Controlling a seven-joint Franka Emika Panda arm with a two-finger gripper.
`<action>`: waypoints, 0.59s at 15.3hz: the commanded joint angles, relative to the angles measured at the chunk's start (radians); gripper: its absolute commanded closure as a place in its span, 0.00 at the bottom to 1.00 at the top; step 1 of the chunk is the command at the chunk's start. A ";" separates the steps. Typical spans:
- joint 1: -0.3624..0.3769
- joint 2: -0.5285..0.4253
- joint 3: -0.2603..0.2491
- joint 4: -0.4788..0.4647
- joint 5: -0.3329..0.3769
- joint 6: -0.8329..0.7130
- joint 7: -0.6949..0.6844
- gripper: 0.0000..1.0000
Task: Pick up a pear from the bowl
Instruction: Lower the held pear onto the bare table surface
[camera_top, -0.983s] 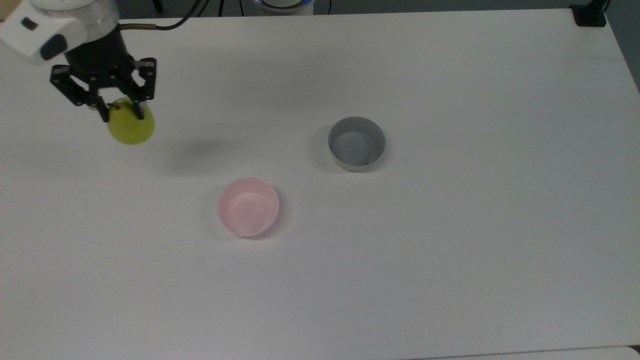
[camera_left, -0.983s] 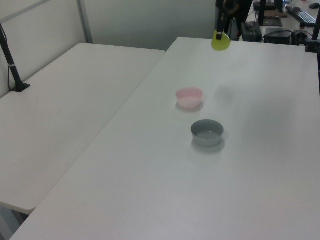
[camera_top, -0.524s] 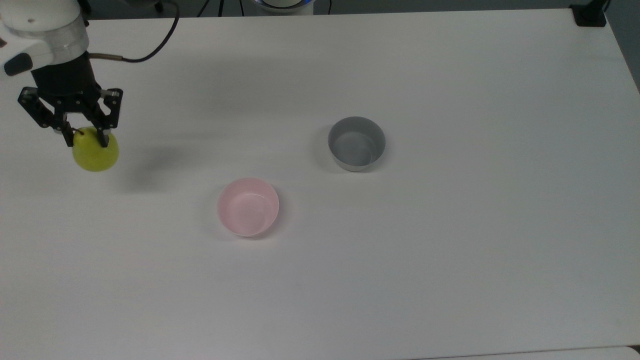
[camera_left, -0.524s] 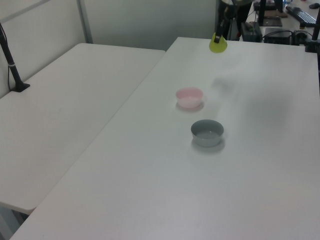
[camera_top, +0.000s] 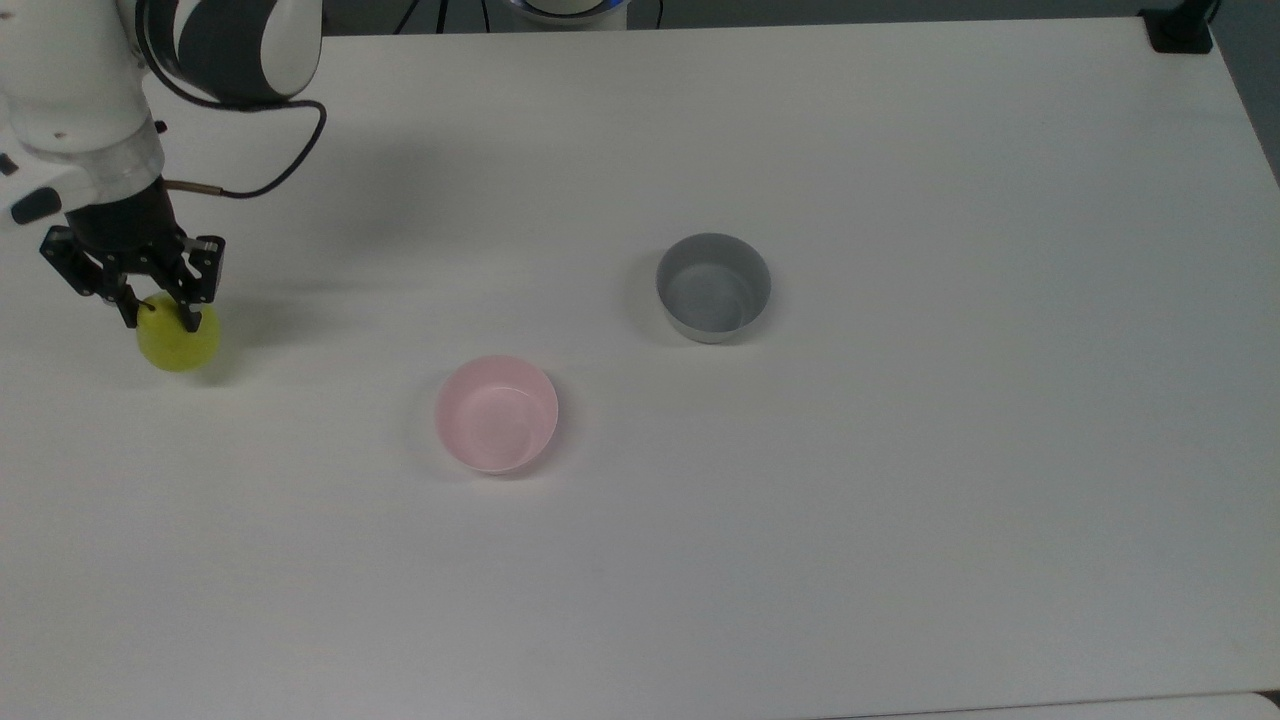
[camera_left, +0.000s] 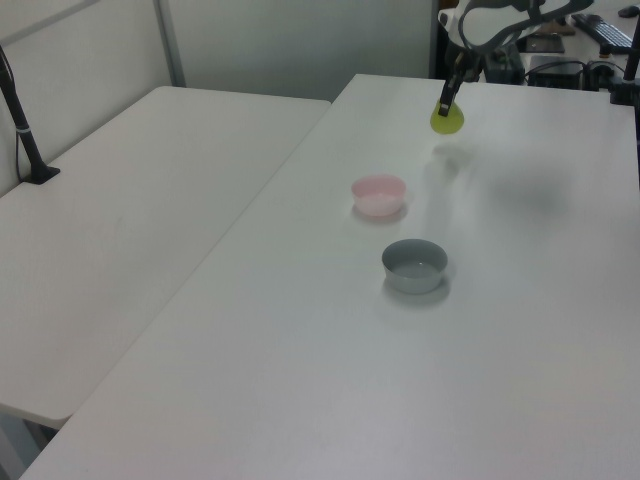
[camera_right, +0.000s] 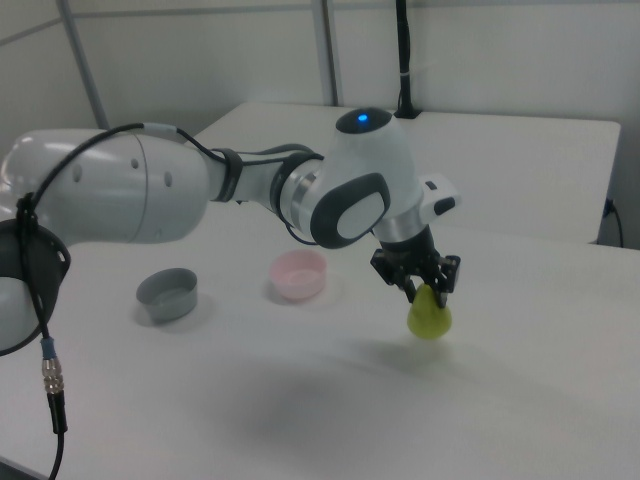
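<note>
Top view: the pear (camera_top: 178, 340) hangs from the gripper (camera_top: 158, 315) near the desk's (camera_top: 900, 500) left edge, toward its far-left corner, well apart from the pink bowl (camera_top: 496, 413) and the grey bowl (camera_top: 713, 287), both bare inside. The fingers are closed narrowly on the fruit's upper end, by the stem. In the right view the pear (camera_right: 429, 315) hangs clear of the desk surface, not touching it. It looks light, firm and smooth-skinned, so probably a little slippery; the narrow neck is a workable hold, though a grip across the wider belly would likely be surer. Its long axis runs roughly upright, with the stem end up between the fingers and the broad end down.
</note>
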 joint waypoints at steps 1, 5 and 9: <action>0.005 0.025 -0.007 -0.013 0.020 0.066 -0.023 1.00; 0.007 0.042 -0.005 -0.013 0.020 0.076 -0.014 0.97; 0.007 0.042 -0.007 -0.013 0.020 0.075 -0.009 0.59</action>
